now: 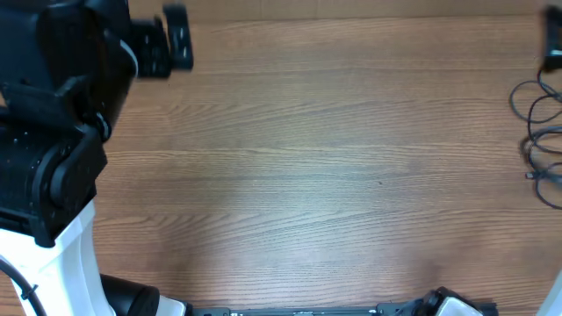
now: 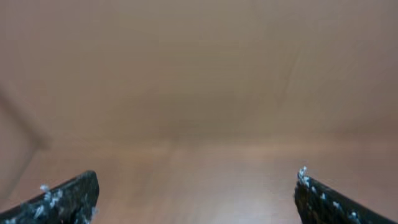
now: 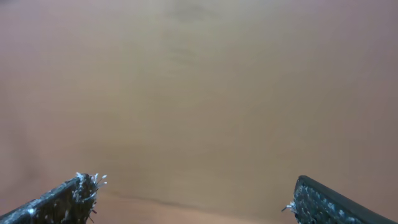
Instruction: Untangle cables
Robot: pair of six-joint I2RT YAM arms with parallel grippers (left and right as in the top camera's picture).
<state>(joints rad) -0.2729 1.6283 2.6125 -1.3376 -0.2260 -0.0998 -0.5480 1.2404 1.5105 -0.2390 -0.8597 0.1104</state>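
The cables are thin black cords in loose loops at the table's far right edge, partly cut off by the overhead frame. A small plug end sticks out at their lower left. My left gripper is at the far left back of the table, well away from the cables. In the left wrist view its jaws are wide open with only blurred wood between them. My right gripper is also open and empty over bare wood. A dark shape just behind the cables may be this gripper.
The wooden table fills the overhead view. The left arm's bulky black and white body covers the left side. Arm bases sit along the front edge.
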